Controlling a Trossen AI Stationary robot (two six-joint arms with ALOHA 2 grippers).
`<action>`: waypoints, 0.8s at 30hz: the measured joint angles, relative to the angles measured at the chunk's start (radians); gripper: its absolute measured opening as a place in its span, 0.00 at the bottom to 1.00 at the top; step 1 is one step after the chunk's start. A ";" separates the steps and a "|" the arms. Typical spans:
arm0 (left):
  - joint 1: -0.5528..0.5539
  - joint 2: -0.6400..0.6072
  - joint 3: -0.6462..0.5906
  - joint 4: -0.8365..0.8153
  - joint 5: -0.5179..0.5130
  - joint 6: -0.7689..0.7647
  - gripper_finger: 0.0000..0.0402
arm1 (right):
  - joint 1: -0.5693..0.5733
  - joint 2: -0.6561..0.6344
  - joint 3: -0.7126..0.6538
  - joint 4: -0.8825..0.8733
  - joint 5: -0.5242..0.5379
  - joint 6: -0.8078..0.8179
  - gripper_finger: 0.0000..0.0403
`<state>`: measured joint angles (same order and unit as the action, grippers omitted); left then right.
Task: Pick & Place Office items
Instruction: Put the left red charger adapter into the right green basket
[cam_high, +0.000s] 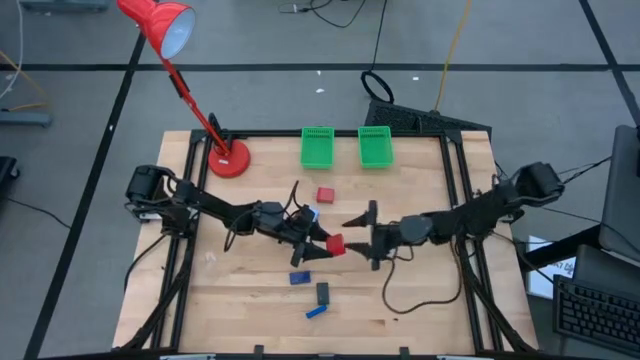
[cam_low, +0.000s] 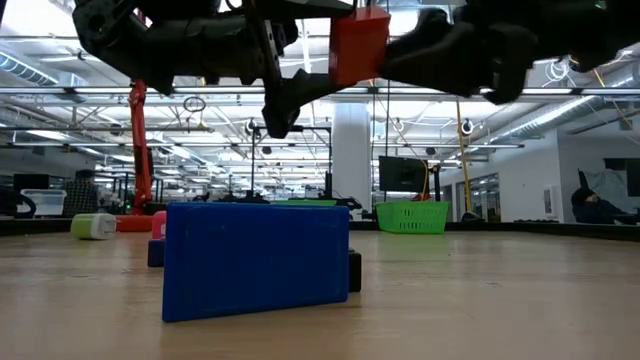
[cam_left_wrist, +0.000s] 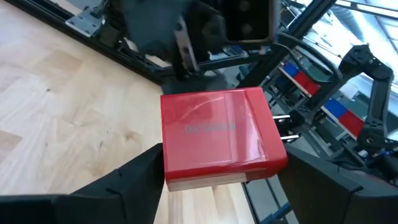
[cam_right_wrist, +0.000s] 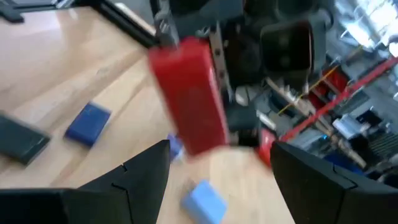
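High view: both arms meet mid-table, where the left gripper (cam_high: 318, 247) has its fingers clamped on a red block (cam_high: 335, 243). The right gripper (cam_high: 362, 232) faces it from the right, fingers spread apart and empty. A second red block (cam_high: 325, 194) lies farther off, toward the two green baskets (cam_high: 317, 146); a dark blue oblong (cam_high: 300, 277), a black oblong (cam_high: 323, 292) and a smaller blue piece (cam_high: 316, 311) lie nearer.

Low view: the red block hangs well above the table, so a slip would drop it among the blue pieces below. The grippers sit close; I judge a collision or a fumbled handover the main risk.

Left wrist view: the block sits between the fingers (cam_left_wrist: 130, 180), held only by its near end, so it could pivot loose.

Right wrist view: its spread fingers frame the block.

Underneath is a pale wooden table (cam_high: 420, 310), with a red desk lamp (cam_high: 170, 40) at its far left and a bright workshop hall beyond.
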<state>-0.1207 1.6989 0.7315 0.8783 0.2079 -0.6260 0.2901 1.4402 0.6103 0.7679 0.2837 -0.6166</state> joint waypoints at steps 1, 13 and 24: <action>0.001 0.000 0.000 0.001 0.000 0.000 0.71 | 0.000 0.023 0.018 -0.001 -0.021 -0.012 0.65; 0.002 0.000 0.000 0.001 0.004 -0.003 0.70 | 0.006 0.128 0.086 0.062 -0.049 -0.108 0.42; 0.013 -0.007 0.000 -0.005 0.017 0.060 0.68 | 0.019 0.118 0.086 0.049 -0.030 -0.069 0.26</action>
<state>-0.1082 1.6917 0.7311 0.8729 0.2252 -0.5660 0.3096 1.5585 0.6960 0.8168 0.2539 -0.6853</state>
